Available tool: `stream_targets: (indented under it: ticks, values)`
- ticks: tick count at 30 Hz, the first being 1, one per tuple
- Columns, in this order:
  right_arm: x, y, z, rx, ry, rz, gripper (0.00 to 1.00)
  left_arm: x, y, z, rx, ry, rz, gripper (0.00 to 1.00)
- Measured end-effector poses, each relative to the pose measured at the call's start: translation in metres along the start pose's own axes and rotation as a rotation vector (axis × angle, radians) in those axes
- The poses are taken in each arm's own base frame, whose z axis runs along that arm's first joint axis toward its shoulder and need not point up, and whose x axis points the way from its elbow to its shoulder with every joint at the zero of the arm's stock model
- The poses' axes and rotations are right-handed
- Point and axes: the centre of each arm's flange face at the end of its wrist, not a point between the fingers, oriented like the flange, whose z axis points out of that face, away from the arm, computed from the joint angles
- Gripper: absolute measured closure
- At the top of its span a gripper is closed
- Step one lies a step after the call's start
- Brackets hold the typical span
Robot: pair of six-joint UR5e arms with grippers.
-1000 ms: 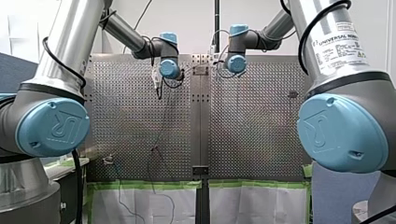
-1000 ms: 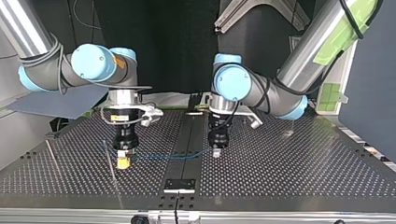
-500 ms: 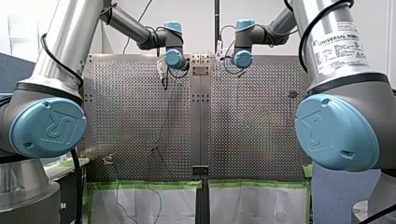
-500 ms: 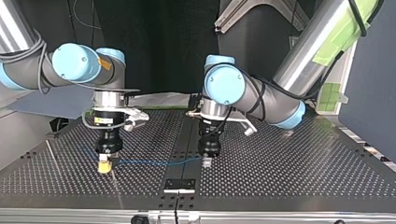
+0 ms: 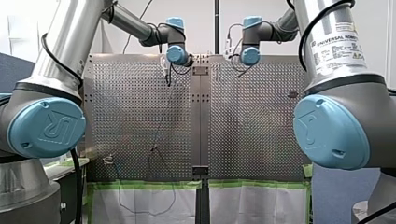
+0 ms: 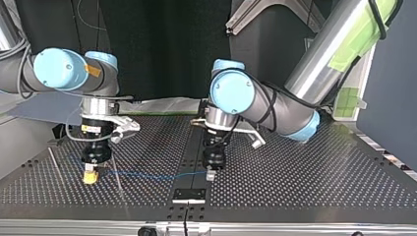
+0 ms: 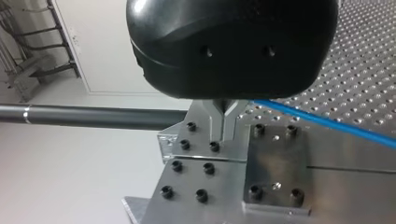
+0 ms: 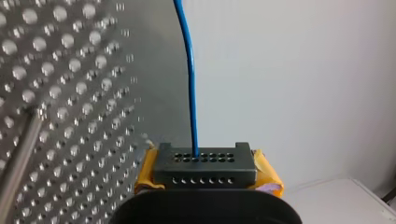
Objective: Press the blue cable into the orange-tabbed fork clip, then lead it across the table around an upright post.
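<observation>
I'm holding the thin blue cable (image 6: 147,173) w/ both hands: left hand (image 6: 211,174), metal fingers (image 7: 215,119) closed on it; right hand (image 6: 90,178), gripping the dark yellow-tabbed block it runs into. It's stretching btwn them, low over the perforated metal bench (image 6: 305,182), prob. so it's going straight into the fork clip, which I can see.

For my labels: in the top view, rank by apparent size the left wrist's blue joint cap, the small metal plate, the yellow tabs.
Largest: blue joint cap. Then metal plate. Smallest: yellow tabs.

White wall (image 5: 196,18), dk backdrop (image 6: 162,49).
</observation>
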Motion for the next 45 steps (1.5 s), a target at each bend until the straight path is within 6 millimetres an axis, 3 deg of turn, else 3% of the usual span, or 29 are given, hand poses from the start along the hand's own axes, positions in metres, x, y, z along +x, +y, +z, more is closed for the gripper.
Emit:
stream_targets:
  ticks: [6, 20, 27, 35, 45]
  values:
    - [-0.001, 0.018, 0.005, -0.03, -0.004, -0.006, 1.0, 0.008, -0.012, 0.01, 0.022, 0.021, -0.001, 1.0]
    - [-0.002, 0.059, 0.014, -0.092, -0.011, -0.016, 1.0, -0.02, -0.041, 0.023, 0.082, -0.019, -0.082, 1.0]
    - [-0.004, 0.079, 0.017, -0.123, -0.022, -0.02, 1.0, -0.001, -0.062, 0.029, 0.114, 0.011, -0.087, 1.0]
    - [-0.006, 0.097, 0.019, -0.154, -0.039, -0.029, 1.0, 0.001, -0.078, 0.028, 0.145, 0.008, -0.139, 1.0]
    - [-0.012, 0.117, 0.019, -0.191, -0.052, -0.037, 1.0, 0.021, -0.095, 0.035, 0.174, 0.027, -0.179, 1.0]
